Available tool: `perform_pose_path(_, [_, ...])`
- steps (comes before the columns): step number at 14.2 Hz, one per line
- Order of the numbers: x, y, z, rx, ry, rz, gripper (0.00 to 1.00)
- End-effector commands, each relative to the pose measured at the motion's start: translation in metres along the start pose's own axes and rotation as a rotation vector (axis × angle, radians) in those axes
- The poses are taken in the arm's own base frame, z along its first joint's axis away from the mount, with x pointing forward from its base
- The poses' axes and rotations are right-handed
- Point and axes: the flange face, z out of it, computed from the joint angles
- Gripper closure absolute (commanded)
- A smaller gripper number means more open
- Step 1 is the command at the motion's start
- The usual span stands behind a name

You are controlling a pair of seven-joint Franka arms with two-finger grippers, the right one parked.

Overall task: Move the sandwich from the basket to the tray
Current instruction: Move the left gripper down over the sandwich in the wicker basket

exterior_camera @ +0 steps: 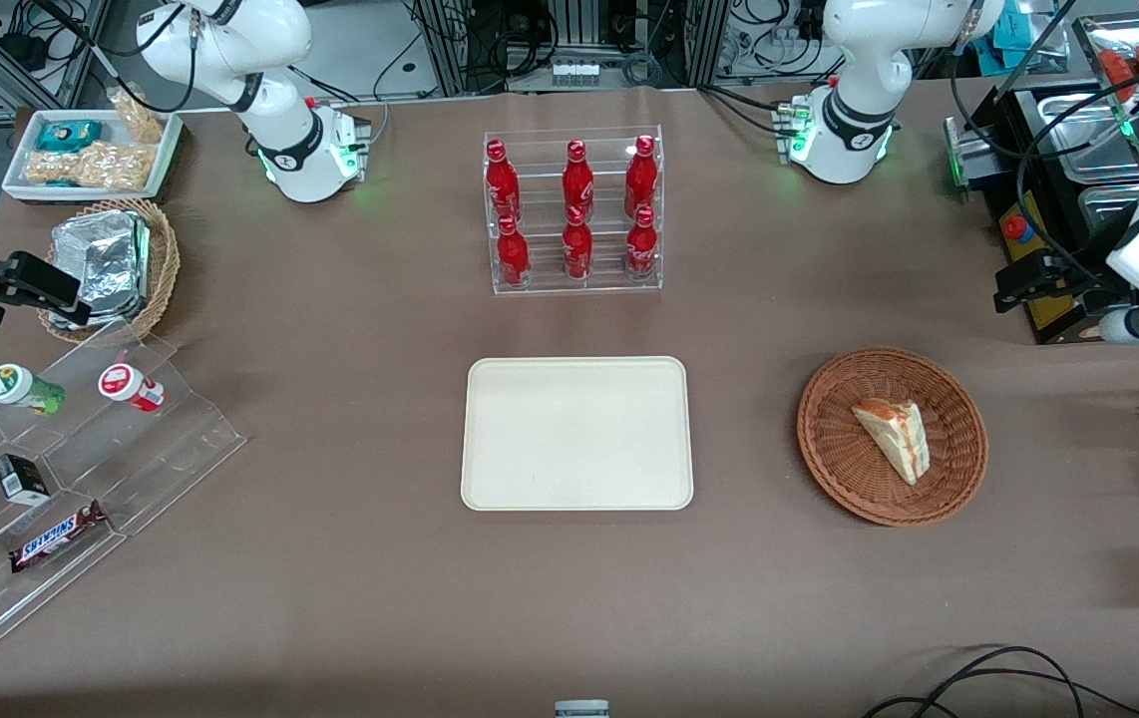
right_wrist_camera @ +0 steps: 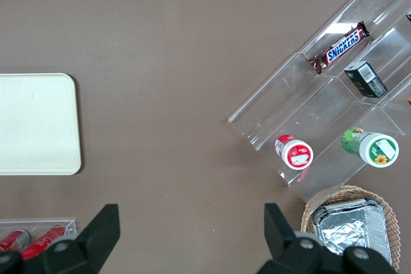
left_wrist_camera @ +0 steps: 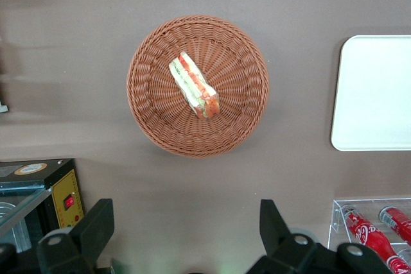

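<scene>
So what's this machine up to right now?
It is meant to move a sandwich from the basket to the tray. Nothing has been picked up yet: the sandwich lies in the basket and the tray holds nothing. The working arm's gripper hangs above the table near the basket, its fingers open, holding nothing. The basket sits beside the tray, toward the working arm's end of the table.

Reddish-brown basket [exterior_camera: 958,469] — cream tray [exterior_camera: 500,469]
</scene>
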Motion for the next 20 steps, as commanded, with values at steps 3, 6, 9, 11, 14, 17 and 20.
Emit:
perform_pose_path(3, [-0.001,0.002,0.013,0.003,-0.056,-0.007,0.00])
perform_pose_path(6, [0.007,-0.001,0.041,0.005,-0.098,-0.012,0.00])
perform_pose_path(9, [0.025,-0.003,0.108,0.002,-0.146,-0.018,0.00])
perform_pose_path(11, [0.026,-0.005,0.170,0.004,-0.102,-0.045,0.00])
perform_pose_path(14, [0.026,-0.005,0.221,0.003,-0.053,-0.144,0.00])
perform_pose_path(17, [0.035,-0.005,0.254,-0.005,-0.005,-0.443,0.00])
perform_pose_path(20, [0.050,-0.002,0.287,0.016,0.040,-0.819,0.00])
